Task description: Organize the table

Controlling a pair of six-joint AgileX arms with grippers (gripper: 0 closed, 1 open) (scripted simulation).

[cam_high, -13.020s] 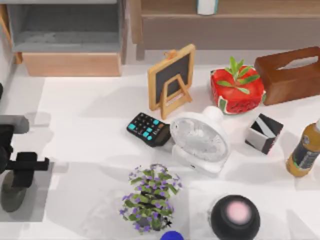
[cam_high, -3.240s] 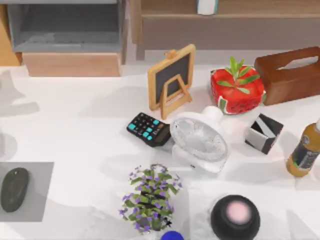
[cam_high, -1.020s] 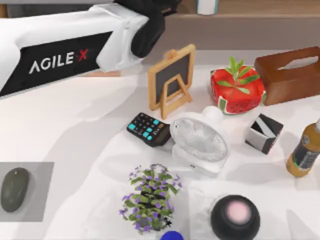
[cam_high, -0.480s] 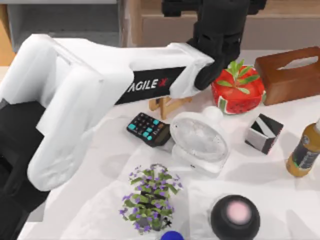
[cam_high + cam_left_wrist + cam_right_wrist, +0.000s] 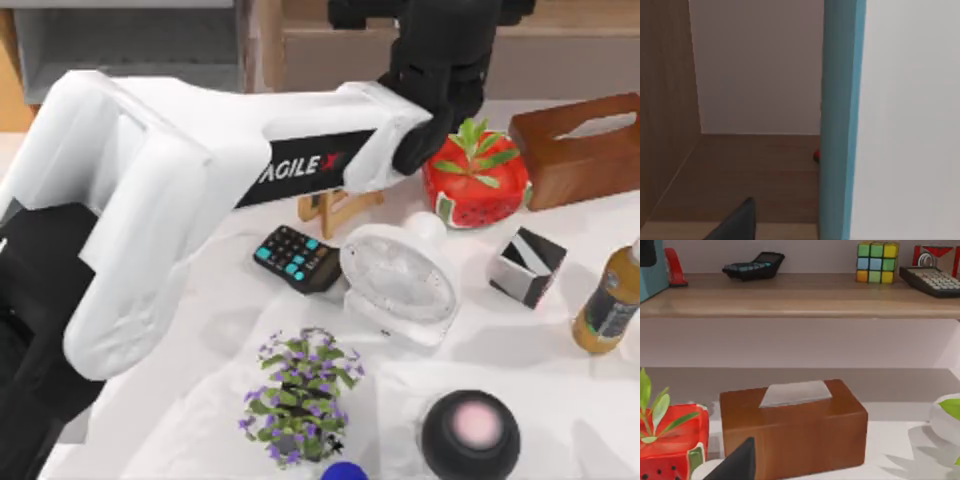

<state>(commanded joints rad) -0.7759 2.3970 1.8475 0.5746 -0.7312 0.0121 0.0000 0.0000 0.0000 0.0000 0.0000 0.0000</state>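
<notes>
The white table (image 5: pixel 200 300) spans the whole foreground, with a wood-and-grey shelf unit (image 5: pixel 140 50) standing along its far edge. On the table sit a black calculator (image 5: pixel 296 258) with teal keys, a white desk fan (image 5: pixel 400 280) lying just beside it, and a small wooden easel chalkboard (image 5: pixel 338 208) behind them, mostly covered by the arm. Toward the right are a red watermelon-patterned planter (image 5: pixel 475 180), a brown tissue box (image 5: pixel 580 150) just beside it, a black-and-white box (image 5: pixel 527 265), and a bottle (image 5: pixel 610 300) at the right edge. Nearer the front edge stand a purple-flowered plant (image 5: pixel 298 395) and a round black speaker (image 5: pixel 470 432). The left arm (image 5: pixel 180 200), white with AgileX lettering, reaches diagonally across the table from the left side to the shelf; its dark wrist end (image 5: pixel 440 50) is at the shelf's upper level, above the planter. Its wrist camera looks into a wooden compartment, close against a teal-and-white upright object (image 5: pixel 840 120) (what it is cannot be told), and whether this claw is open or closed cannot be told. The right wrist view faces the tissue box (image 5: pixel 792 427) and planter (image 5: pixel 670 440), with a shelf board (image 5: pixel 800 300) above carrying a colour cube (image 5: pixel 877 261) and two calculators (image 5: pixel 754 265); the right claw's state likewise cannot be told.
</notes>
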